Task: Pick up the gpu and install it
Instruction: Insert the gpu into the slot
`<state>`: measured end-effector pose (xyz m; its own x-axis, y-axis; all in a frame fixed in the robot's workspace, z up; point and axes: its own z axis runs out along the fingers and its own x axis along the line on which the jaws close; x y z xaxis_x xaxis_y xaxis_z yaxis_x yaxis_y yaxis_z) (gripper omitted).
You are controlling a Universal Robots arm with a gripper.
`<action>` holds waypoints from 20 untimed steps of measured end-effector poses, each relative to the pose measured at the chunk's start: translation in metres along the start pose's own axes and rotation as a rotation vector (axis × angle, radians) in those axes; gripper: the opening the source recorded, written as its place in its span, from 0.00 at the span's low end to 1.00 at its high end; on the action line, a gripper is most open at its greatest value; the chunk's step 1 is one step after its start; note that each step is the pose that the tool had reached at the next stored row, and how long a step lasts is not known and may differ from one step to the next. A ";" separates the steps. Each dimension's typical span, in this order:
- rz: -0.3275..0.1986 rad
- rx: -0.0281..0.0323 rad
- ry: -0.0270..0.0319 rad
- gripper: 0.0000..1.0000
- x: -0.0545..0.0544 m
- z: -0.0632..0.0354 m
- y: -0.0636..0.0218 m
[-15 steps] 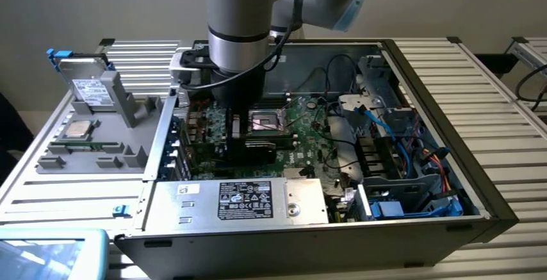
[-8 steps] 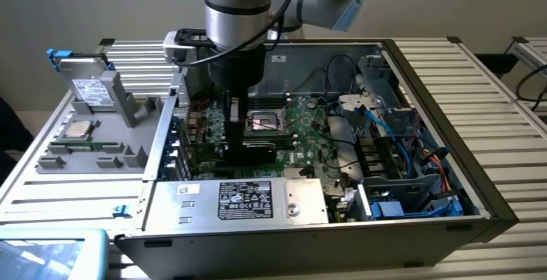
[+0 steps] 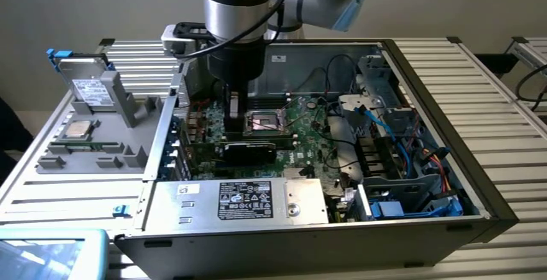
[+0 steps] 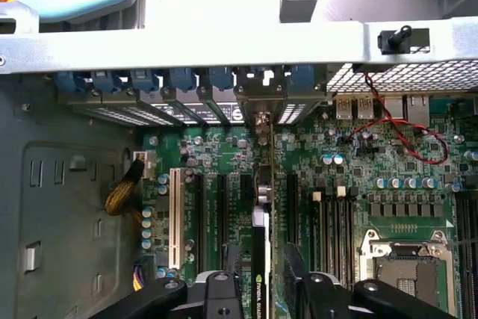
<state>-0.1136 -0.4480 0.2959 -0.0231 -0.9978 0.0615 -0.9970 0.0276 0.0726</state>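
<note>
The gpu (image 3: pixel 248 148) stands on edge among the expansion slots of the motherboard (image 3: pixel 316 123), inside the open computer case, its black cooler facing the camera. In the wrist view the gpu (image 4: pixel 261 259) runs from between my fingers to its silver bracket (image 4: pixel 260 106) at the case's rear wall. My gripper (image 3: pixel 232 116) hangs straight down over the card. The gripper (image 4: pixel 261 293) straddles the card's top edge, one black finger (image 4: pixel 224 293) on each side. A narrow strip of board shows between the card and each finger, so the gripper is open.
The CPU socket (image 3: pixel 265 123) lies just beside the card. The power supply (image 3: pixel 248 200) fills the case's near side, and blue cables and drive bays (image 3: pixel 410 139) crowd the exterior view's right. A grey parts fixture (image 3: pixel 94 139) stands outside the case on the exterior view's left.
</note>
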 end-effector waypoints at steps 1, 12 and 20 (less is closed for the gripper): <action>0.000 0.0028 0.0007 0.33 -0.001 0.0001 0.0009; 0.003 0.0240 0.0051 0.12 -0.008 0.0126 0.0179; 0.007 0.0397 0.0136 0.12 -0.012 0.0219 0.0277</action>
<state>-0.1425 -0.4366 0.2754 -0.0292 -0.9967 0.0754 -0.9990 0.0317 0.0325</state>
